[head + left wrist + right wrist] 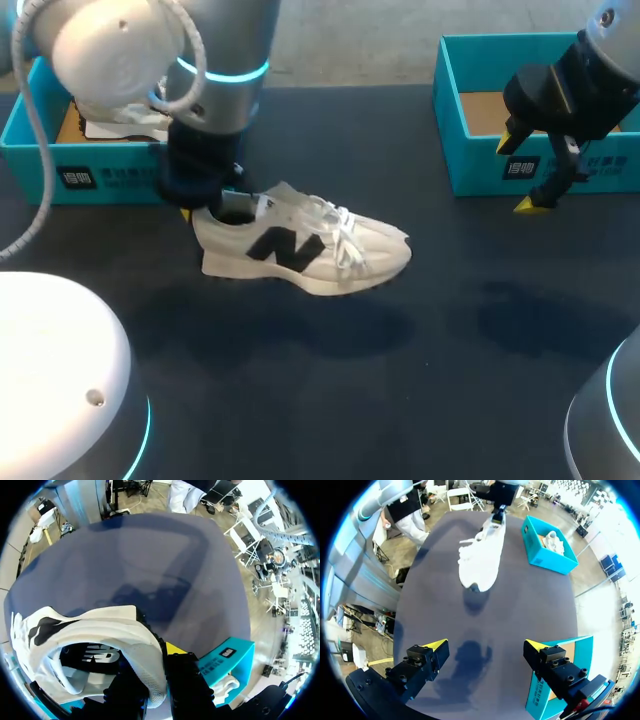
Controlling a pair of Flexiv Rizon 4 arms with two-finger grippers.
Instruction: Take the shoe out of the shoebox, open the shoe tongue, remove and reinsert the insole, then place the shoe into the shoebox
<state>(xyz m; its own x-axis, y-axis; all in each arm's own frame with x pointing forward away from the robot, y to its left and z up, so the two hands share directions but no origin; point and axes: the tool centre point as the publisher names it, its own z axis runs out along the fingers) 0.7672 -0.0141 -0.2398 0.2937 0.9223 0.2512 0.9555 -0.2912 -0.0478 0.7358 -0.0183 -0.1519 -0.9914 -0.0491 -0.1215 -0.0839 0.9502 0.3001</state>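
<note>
The left gripper (214, 203) is closed on the heel of the white shoe (300, 248); in the left wrist view one finger is inside the heel opening and the other finger (176, 649) presses on the outside of the heel collar; the shoe is upright over the dark table (420, 400), just right of and nearer than the left shoebox (40, 155), with its toe pointing to the right and its black side mark facing near; its shadow lies on the table apart from the sole, so it seems to be lifted a little; the laces hang loose; inside the left shoebox a white thing (125, 125) is lying, and I cannot tell what it is; the right gripper (518, 176) hangs above the near wall of the right shoebox (450, 95), at the far right, well apart from the shoe; its fingers are spread wide and hold nothing
</note>
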